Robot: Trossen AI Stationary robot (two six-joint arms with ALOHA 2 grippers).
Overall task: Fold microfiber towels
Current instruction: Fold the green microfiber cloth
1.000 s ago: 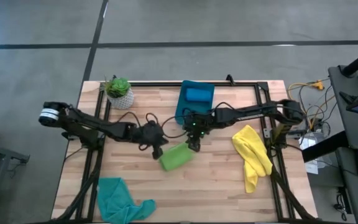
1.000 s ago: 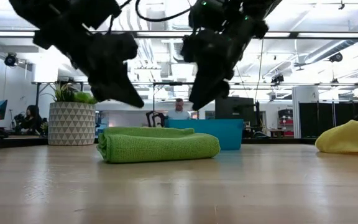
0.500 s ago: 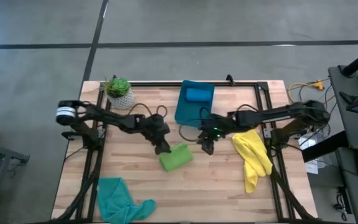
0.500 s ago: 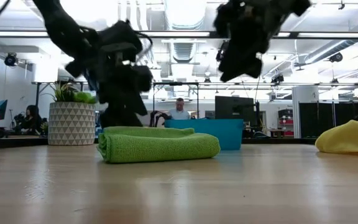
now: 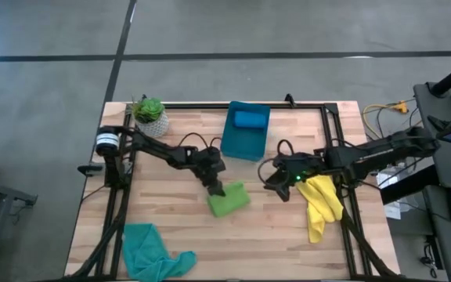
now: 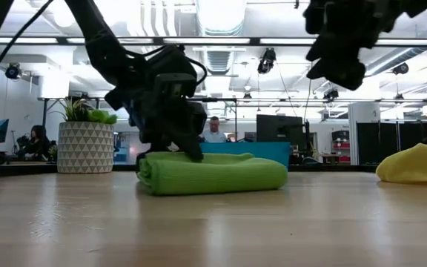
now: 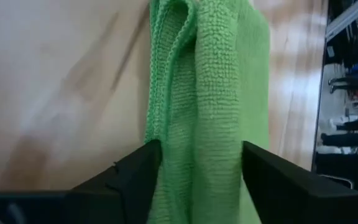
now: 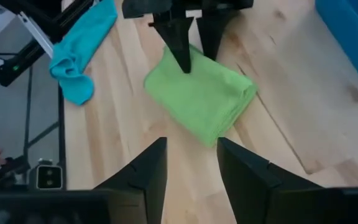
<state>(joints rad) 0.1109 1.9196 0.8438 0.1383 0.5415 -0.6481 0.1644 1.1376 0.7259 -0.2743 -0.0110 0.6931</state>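
A lime green towel (image 5: 229, 200), folded into a thick pad, lies flat on the wooden table near its middle. My left gripper (image 5: 217, 187) is down at the towel's far-left end, open, one finger on each side of the folded end (image 7: 197, 168). My right gripper (image 5: 276, 188) hangs open and empty above the table, to the right of the green towel and next to a crumpled yellow towel (image 5: 319, 202). A teal towel (image 5: 152, 252) lies bunched at the near left. A blue towel (image 5: 249, 119) rests inside the bin. My left gripper straddles the green towel's far-left end (image 7: 169, 149), several folded layers filling the gap between its open fingers (image 7: 140, 173). The fingers slant down from the table's far left and lie along the towel. The towel rests flat on the table (image 6: 213, 175).
A teal-blue plastic bin (image 5: 243, 139) stands at the far middle and a potted plant (image 5: 149, 115) at the far left. Bare wood lies in front of the green towel. Black frame rails run along the table's edges.
My left gripper has come down and toward the table's right onto the green towel's end, turning its wrist. The towel has slid a little toward the right. My right gripper has drawn away from the towel toward the table's right edge, rising slightly.
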